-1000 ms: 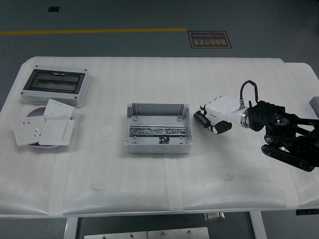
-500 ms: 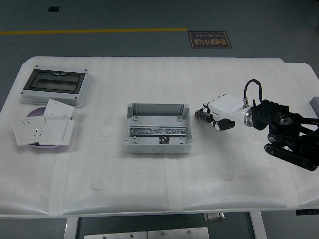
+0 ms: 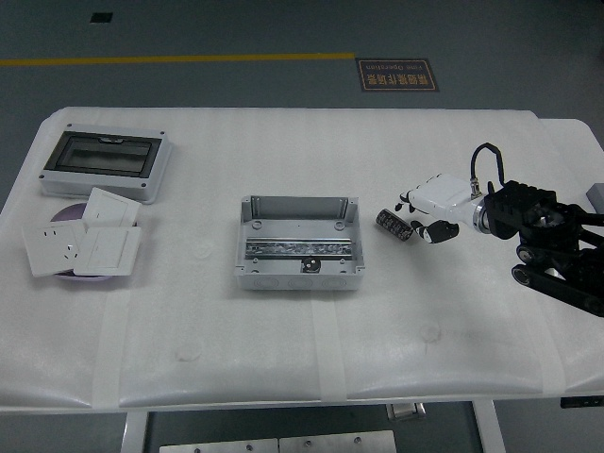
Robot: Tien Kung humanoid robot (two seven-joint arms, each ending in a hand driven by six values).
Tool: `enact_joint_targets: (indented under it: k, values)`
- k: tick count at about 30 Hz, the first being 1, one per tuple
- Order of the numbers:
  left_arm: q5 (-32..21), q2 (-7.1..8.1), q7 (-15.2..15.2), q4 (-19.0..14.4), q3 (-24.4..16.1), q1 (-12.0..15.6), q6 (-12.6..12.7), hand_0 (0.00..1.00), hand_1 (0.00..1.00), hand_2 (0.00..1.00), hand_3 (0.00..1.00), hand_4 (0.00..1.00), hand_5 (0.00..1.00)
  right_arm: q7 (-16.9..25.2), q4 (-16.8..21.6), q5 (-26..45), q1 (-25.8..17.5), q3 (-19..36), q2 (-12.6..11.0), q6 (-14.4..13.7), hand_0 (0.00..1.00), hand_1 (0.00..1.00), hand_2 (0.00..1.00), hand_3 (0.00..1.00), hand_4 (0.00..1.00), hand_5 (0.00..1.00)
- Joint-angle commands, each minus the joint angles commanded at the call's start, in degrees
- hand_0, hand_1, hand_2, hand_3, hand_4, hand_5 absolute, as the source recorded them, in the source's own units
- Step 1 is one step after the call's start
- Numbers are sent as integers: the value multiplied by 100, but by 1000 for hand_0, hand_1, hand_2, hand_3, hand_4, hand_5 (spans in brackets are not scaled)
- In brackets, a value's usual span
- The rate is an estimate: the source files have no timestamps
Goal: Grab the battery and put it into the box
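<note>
The right hand (image 3: 429, 209) reaches over the table (image 3: 283, 359), fingers open beside the small dark battery (image 3: 392, 223), just right of the open grey box (image 3: 300, 243). The hand is opening and moving right, away from the battery.

R arm came in from the right edge, black linkage low over the table w/ a cable looping above the wrist. Right hand (image 3: 427, 213) was white-shelled, pointing left, fingers (image 3: 394, 224) spread, dark tips apart from the thumb. They clamped nothing. Wrist roughly level, palm facing down-left. L arm not visible anywhere.
</note>
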Motion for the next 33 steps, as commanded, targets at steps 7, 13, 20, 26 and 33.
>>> enact_joint_targets:
  k: [7,13,20,26,33]
  values:
    - [-55,1,-5,0,45,9,-2,680,678,584,649,647,327,-89,154,-371,134,100,-29,312,825,745,835,984,753,262]
    - [-89,20,-13,0,87,15,-4,680,678,583,649,648,329,-148,260,-700,251,231,19,621,860,765,891,998,772,250]
    - [-167,44,-30,0,174,-10,0,680,677,583,648,649,328,44,266,-1349,346,580,107,1044,923,851,998,998,807,225]
    - [-133,75,-25,0,161,-30,-2,680,678,582,649,647,327,378,306,-1893,420,971,146,1590,925,851,998,998,806,228]
    - [-92,91,-17,0,138,-38,-10,680,678,582,647,642,323,565,421,-2129,344,1218,187,2015,924,845,998,998,824,235]
